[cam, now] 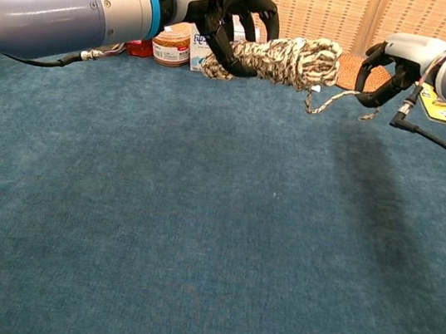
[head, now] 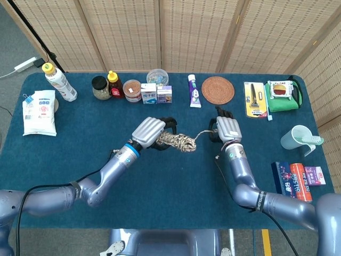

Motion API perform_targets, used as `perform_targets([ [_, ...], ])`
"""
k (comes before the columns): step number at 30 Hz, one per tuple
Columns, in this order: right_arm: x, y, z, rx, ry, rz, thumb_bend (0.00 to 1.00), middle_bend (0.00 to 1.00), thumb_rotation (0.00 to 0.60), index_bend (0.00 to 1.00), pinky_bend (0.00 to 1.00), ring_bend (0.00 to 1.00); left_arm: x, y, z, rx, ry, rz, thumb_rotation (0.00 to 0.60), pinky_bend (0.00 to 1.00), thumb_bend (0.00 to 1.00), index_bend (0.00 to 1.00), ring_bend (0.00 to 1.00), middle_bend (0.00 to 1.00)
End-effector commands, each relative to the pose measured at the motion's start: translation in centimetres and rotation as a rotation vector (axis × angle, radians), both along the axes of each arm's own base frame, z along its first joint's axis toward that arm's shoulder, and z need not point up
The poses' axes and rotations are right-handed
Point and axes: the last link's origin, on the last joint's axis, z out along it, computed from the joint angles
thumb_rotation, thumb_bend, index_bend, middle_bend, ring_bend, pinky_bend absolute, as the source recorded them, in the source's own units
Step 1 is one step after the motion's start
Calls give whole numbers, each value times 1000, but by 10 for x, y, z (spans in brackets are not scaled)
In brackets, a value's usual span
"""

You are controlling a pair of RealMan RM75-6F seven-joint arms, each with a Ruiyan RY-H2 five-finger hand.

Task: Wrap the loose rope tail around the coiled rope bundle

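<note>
- Mid-bench, above the blue bench (head: pixel 176 181): left robot hand (head: pixel 151 132) grips one end of the coiled rope bundle (head: pixel 178 141), bundle lifted clear and roughly level.
- Free end of the bundle points toward the right robot hand (head: pixel 227 128).
- Loose rope tail (cam: pixel 331 102) runs slack from the bundle's free end to the right robot hand, whose fingers are curled around it.
- Both robot hands near each other, not touching.
- Back row: coaster (head: pixel 217 89), tube (head: pixel 194 91), jars.

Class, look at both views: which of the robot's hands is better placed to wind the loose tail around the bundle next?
Probably the right hand: it pinches the loose tail beside the bundle's end. The left hand grips the coiled rope bundle, holding it up.
</note>
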Motion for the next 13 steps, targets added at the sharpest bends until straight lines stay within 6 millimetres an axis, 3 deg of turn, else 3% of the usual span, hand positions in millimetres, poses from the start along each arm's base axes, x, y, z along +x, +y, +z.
perform_targets([
  [1, -6, 13, 3, 9, 12, 12, 534, 0, 600, 620, 0, 0, 6, -3, 12, 36, -15, 27, 600, 456, 288, 512, 341, 298],
  [5, -6, 28, 0, 29, 10, 30, 534, 0, 600, 620, 0, 0, 9, -5, 27, 84, -5, 37, 600, 456, 288, 512, 341, 298],
  [13, -4, 46, -7, 54, 19, 53, 534, 0, 600, 620, 0, 0, 4, -5, 33, 89, 23, 60, 600, 456, 289, 512, 341, 298],
])
